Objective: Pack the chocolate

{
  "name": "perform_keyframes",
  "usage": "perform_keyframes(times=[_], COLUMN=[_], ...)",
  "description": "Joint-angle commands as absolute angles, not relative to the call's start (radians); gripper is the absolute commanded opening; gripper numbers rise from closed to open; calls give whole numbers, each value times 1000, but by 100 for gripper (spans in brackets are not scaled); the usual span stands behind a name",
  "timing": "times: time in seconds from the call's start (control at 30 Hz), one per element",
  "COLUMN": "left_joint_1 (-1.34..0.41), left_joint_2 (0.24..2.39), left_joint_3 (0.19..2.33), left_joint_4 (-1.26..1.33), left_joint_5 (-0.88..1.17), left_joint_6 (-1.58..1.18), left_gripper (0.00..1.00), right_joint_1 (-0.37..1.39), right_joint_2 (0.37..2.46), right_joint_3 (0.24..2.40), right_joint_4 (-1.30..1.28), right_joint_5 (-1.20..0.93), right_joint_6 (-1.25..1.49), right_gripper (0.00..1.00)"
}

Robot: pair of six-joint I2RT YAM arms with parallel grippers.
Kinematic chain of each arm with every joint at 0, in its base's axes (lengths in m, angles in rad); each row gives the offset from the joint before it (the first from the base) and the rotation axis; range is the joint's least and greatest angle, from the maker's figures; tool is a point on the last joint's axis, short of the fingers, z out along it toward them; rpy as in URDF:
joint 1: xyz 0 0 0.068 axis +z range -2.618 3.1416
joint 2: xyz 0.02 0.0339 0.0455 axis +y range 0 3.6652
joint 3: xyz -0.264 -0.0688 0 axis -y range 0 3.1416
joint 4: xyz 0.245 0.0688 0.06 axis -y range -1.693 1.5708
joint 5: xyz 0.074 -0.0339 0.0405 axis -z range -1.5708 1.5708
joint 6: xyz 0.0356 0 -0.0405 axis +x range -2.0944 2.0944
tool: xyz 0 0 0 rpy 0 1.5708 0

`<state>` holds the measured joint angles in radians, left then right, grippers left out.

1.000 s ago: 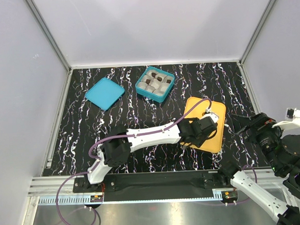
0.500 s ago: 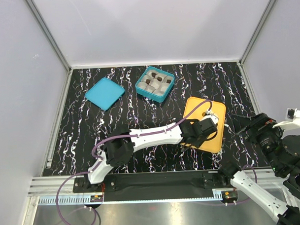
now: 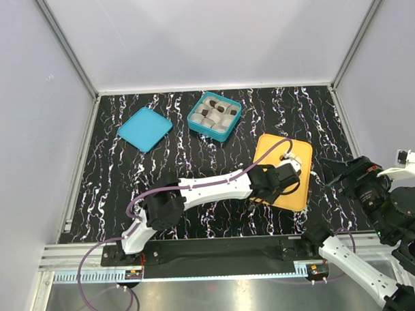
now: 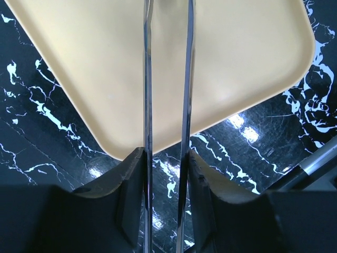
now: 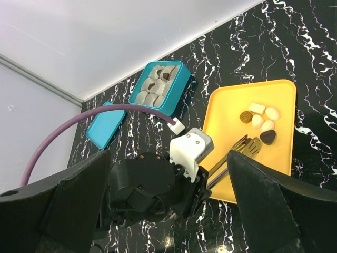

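At the far left of the black, white-veined marbled table [image 3: 113,200] lies a flat teal square plastic lid [image 3: 144,128], set at an angle and apart from everything else. Just to its right stands a teal square plastic box [image 3: 214,116] filled with grey paper cups [image 3: 205,114]; a few of the cups hold dark brown pieces, while the contents of the others cannot be made out. The left arm reaches from its base across the middle of the table, a purple cable [image 3: 215,182] looped along it, to the rounded rectangular yellow plastic tray [image 3: 301,196] on the right side. The left gripper [image 5: 250,145] hangs over the tray's near half. The two long, thin metal arms of the tongs it holds run side by side with a narrow gap between them, and no piece shows in that gap, so the tongs grasp nothing. The loose chocolate [image 5: 257,121] sits in a small cluster towards the tray's far right corner: a round dark brown piece, four pale cream ones pressed close together, and a dark teardrop-shaped piece nearest the ends of the tongs. Whether the tips touch that last piece cannot be told. At the far right, off the tray and well apart from it, the right arm is folded near the table's edge. The right gripper [image 5: 169,158] has its dark jaws spread wide and holds nothing.
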<state>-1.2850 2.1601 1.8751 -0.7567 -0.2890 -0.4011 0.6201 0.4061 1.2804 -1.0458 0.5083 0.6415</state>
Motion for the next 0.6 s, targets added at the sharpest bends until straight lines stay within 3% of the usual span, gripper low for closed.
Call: perform_keyframes(times=[0.0, 0.57], left_joint_1=[-1284, -1250], left_joint_2=[2059, 1965], left_joint_3=[1890, 1879], left_joint_4=[-752, -802], left_joint_5=[-318, -374], left_joint_6=[-407, -408], left_gripper=[38, 38], right_joint_1=[626, 626], right_joint_2=[396, 390], right_joint_3=[1285, 1276], right_joint_4=[-1037, -1034], right_joint_5=[531, 528], right_joint_6=[649, 652], right_gripper=[100, 100])
